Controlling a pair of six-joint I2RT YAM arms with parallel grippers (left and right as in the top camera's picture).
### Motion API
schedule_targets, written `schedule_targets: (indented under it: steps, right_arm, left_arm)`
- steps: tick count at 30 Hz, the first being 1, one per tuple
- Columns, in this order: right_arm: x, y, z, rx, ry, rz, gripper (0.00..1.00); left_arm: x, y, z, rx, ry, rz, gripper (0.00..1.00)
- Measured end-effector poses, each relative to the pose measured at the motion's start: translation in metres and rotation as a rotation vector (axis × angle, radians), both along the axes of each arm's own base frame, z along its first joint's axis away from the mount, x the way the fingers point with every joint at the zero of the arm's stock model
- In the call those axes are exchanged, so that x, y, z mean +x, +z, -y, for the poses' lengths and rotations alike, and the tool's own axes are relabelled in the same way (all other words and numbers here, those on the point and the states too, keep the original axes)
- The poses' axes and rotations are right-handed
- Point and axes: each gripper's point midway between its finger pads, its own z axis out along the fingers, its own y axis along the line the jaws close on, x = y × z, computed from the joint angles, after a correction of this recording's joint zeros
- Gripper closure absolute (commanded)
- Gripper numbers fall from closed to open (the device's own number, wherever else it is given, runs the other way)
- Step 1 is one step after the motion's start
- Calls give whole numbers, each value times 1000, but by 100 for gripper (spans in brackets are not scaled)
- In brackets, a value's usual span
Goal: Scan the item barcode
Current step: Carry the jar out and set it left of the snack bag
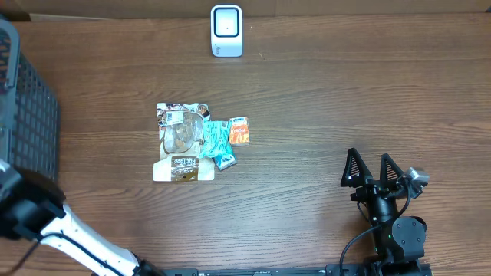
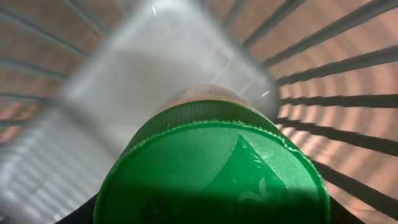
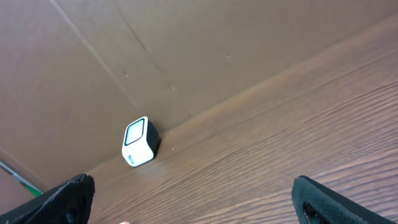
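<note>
Two risks stand out, both on the left side. Closest to the left wrist camera, a green lid [image 2: 211,168] fills the view. It tops a container of which little else shows, down inside the basket [image 2: 348,99] at the left end of the table [image 1: 345,92]. This looks like the item to be scanned. The left arm [image 1: 77,234] reaches in from the near edge, and the left gripper is most likely pinching the lid. A shallow or off-centre hold on that round lid could let the container slip or twist during a lift, or catch on the basket's slats. No barcode shows, so the wrong face may end up toward the reader.

At near right, the right gripper [image 1: 371,169] hangs with its fingers spread wide, holding nothing.

At mid-table a heap of packets [image 1: 192,143] lies roughly between basket and scanner [image 1: 226,31], and a low carry could brush it. The scanner stands at the far edge.

The dark mark on the lid is blurred, the packet print is too small, and the scanner shows no legible brand.
</note>
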Motion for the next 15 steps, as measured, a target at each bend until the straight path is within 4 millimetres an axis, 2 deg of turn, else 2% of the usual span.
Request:
schedule_targets:
  steps: [3,5,7,11,12,13,14,15]
  right_arm:
    - [0,0,0,0,0,0,0]
    - [0,0,0,0,0,0,0]
    - [0,0,0,0,0,0,0]
    - [0,0,0,0,0,0,0]
    - [0,0,0,0,0,0,0]
    - [0,0,0,0,0,0,0]
    - [0,0,0,0,0,1,0]
    - [0,0,0,0,0,0,0]
  left_arm:
    - [-7,65,19,86,5,108,77]
    - [-10,114,48,143,-32,197,76]
    - [-9,154,87,172,-99,287,76]
    - [-11,191,168,171,-259,359,73]
    - [-10,196,188,164,-306,369,74]
    - [-13,200,222,138,-385,374,73]
    - [-14,199,242,118,-431,367,73]
    - [-17,196,252,102,-453,348,73]
